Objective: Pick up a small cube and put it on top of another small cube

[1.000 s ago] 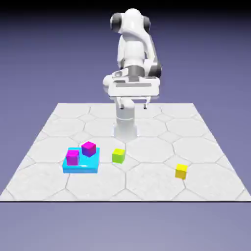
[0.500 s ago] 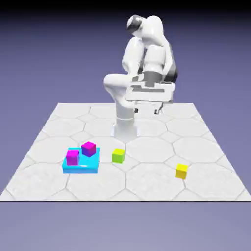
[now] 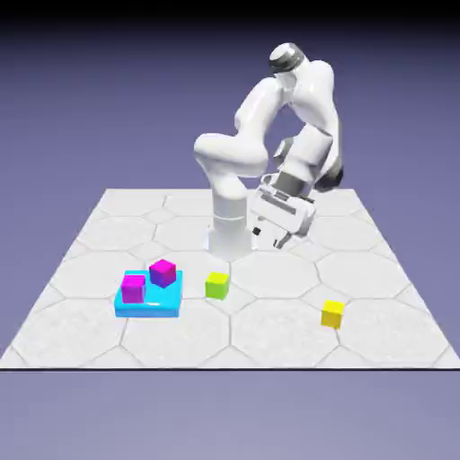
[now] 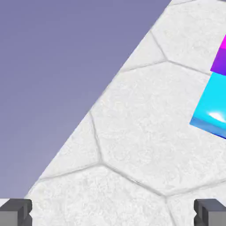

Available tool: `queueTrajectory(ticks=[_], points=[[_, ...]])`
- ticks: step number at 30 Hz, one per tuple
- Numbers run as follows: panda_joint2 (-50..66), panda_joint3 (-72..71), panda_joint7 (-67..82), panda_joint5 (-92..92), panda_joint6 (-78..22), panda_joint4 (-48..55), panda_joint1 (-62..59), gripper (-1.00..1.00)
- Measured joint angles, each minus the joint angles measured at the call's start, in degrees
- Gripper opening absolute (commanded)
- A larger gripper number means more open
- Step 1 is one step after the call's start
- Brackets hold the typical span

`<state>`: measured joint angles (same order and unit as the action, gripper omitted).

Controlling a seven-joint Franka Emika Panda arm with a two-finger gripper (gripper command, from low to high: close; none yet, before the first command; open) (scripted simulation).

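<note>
The small lime cube (image 3: pixel 216 286) rests on the table just right of a flat cyan block (image 3: pixel 149 296). Two magenta cubes (image 3: pixel 163 272) sit on that cyan block. A yellow cube (image 3: pixel 332 313) lies alone further to the exterior view's right. My gripper (image 3: pixel 268 240) hangs above the table beside the robot's base, tilted, well behind the lime cube, open and empty. In the hand view the grey fingertips (image 4: pixel 16 212) stand far apart at the bottom corners over bare table, with the cyan block (image 4: pixel 212 108) and a magenta cube (image 4: pixel 219 59) at the right edge; the lime cube is out of that view.
The white robot base (image 3: pixel 229 229) stands behind the cubes. The table's edge (image 4: pixel 95 108) runs diagonally through the hand view, with backdrop beyond it.
The arm has swung toward the exterior view's right, and the hand has dropped lower and tilted. The jaws stayed open. No cube has moved.
</note>
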<state>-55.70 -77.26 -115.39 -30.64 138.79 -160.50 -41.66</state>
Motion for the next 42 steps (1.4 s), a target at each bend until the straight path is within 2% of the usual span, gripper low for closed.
queueTrajectory(ticks=[17,29,30,32,42], points=[[-9.73,-32.64,-30.81,-12.95,-14.88,0.21,-17.89,0.00],[8.80,-46.64,-50.16,9.79,9.56,-2.99,-42.79,0.00],[9.07,-46.84,-50.44,10.12,9.92,-3.03,-43.15,-1.00],[9.06,-46.84,-50.47,10.15,9.97,-3.03,-43.15,-1.00],[-6.37,-35.18,-34.35,-8.77,-10.38,-0.37,-22.41,-1.00]])
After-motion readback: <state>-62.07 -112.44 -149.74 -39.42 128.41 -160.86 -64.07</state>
